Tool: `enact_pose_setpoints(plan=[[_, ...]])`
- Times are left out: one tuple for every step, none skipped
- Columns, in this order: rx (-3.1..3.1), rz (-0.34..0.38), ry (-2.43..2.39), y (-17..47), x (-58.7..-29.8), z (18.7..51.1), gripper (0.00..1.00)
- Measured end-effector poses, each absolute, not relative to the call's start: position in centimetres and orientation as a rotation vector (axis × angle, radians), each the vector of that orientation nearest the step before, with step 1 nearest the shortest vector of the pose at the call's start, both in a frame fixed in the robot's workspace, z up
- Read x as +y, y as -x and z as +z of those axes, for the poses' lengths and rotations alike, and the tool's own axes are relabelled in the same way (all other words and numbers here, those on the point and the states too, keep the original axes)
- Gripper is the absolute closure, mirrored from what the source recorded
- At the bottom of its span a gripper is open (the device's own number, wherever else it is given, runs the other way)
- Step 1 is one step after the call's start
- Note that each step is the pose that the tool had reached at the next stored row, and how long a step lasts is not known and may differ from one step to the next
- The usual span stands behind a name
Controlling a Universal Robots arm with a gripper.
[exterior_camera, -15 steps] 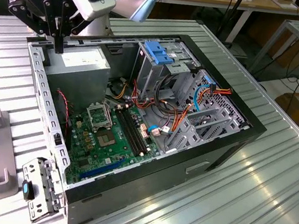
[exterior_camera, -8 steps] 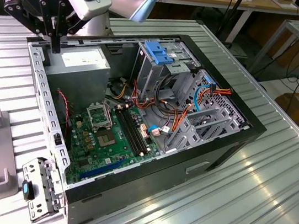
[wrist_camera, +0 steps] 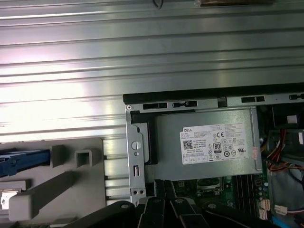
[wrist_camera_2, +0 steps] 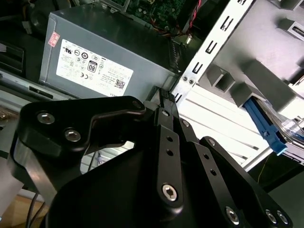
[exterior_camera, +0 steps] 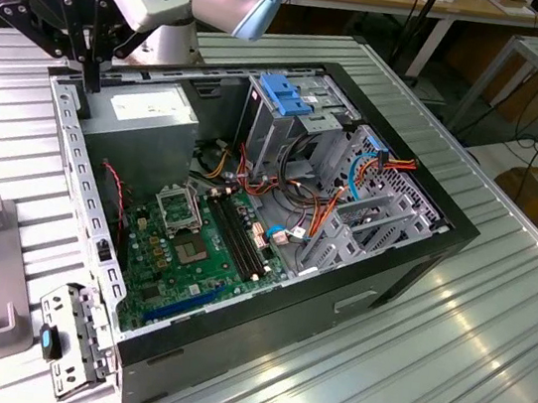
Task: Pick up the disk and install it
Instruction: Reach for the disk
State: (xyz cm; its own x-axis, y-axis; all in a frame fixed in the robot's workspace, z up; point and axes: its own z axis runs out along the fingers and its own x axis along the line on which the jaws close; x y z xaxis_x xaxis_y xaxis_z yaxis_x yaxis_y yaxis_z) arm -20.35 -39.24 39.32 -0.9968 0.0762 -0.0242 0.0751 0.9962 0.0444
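Gripper (wrist_camera_2: 165,95) hung over the case (wrist_camera_2: 205,56) corner, jaws closed and empty.
The disk (wrist_camera_2: 266,127) looked rigid, dense and shock-sensitive; best gripped across its blue edges.

Open computer case (exterior_camera: 259,345) on slatted table (exterior_camera: 446,367)

Blue-edged silver disk (wrist_camera: 23,161) lies in the grey fixture (wrist_camera: 90,190)

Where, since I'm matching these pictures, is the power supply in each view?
Exterior view: power supply cornered in the case, toward the exterior view's left.
Second wrist view: power supply beside the rail.
First wrist view: power supply in the case corner.
Shared landmark: its white sticker.
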Motion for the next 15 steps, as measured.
enact_pose_setpoints(plan=[[3.113,0.068,-0.118,20.4,-39.2,39.3,0.89],[3.113,0.068,-0.118,20.5,-39.2,39.3,0.89],[3.113,0.068,-0.118,20.6,-39.2,39.3,0.89],[3.113,0.068,-0.118,20.7,-39.2,39.3,0.89],[3.113,0.068,-0.118,20.8,-39.1,39.3,0.89],[3.113,0.068,-0.118,20.9,-39.1,39.3,0.89],[3.113,0.068,-0.118,21.0,-39.1,39.3,0.89],[3.113,0.068,-0.118,21.1,-39.1,39.3,0.89],[3.113,0.068,-0.118,21.2,-39.1,39.3,0.89],[3.113,0.068,-0.118,21.3,-39.1,39.3,0.89],[3.113,0.068,-0.118,21.4,-39.1,39.3,0.89],[3.113,0.068,-0.118,21.5,-39.1,39.3,0.89],[3.113,0.068,-0.118,21.6,-39.1,39.3,0.89],[3.113,0.068,-0.118,21.7,-39.1,39.3,0.89],[3.113,0.068,-0.118,21.8,-39.1,39.3,0.89]])
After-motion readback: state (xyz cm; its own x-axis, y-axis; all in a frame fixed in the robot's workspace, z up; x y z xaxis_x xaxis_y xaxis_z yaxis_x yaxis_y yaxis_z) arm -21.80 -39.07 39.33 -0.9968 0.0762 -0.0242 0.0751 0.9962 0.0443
